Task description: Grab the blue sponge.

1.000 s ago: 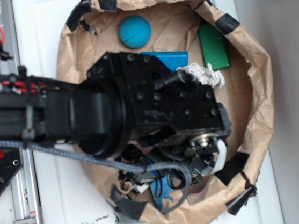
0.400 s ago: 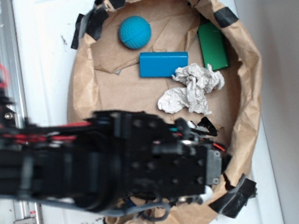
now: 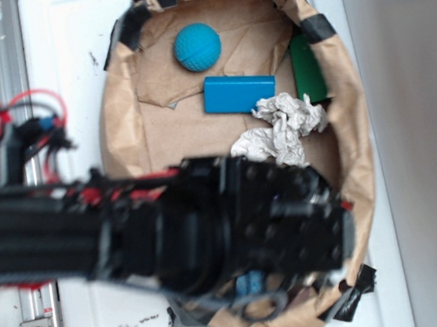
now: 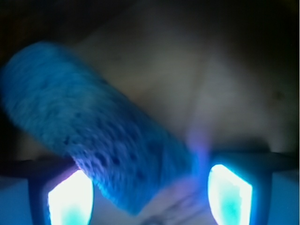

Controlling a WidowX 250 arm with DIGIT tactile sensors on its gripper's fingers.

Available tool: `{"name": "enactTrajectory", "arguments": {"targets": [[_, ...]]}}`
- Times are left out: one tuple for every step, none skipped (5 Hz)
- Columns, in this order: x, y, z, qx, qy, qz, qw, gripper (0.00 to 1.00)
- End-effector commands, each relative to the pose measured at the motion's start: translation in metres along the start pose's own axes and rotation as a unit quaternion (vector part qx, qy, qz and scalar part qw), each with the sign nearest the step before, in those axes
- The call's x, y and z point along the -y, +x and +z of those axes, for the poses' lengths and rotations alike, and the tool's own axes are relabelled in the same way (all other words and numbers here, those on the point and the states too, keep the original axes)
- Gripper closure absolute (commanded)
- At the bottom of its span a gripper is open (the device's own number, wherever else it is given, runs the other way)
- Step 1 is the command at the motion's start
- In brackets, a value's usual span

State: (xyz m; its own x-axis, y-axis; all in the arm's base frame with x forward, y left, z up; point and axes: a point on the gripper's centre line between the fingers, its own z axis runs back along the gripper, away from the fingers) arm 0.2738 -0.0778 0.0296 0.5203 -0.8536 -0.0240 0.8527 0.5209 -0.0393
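In the wrist view the blue sponge (image 4: 101, 140) is seen lying slantwise between the spread fingers (image 4: 70, 199), low in the paper-lined basket (image 3: 356, 156). If they are closed on it askew, only a corner may be caught and it may slip out.

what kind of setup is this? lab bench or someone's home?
Likely a lab bench for robot data collection: a white tabletop with a metal rail, a taped brown paper tub of test objects such as a teal ball and blue block, and exposed wiring on the arm.
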Motion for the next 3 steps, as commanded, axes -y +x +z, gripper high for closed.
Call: {"name": "enactTrajectory", "arguments": {"targets": [[-0.017,-0.019,0.017,0.026,0.014,0.016,0.999,0.0],[-0.01,-0.023,0.027,0.068,0.013,0.039,0.997,0.0],[-0.007,-0.025,0.052,0.042,0.004,0.164,0.986,0.0]]}}
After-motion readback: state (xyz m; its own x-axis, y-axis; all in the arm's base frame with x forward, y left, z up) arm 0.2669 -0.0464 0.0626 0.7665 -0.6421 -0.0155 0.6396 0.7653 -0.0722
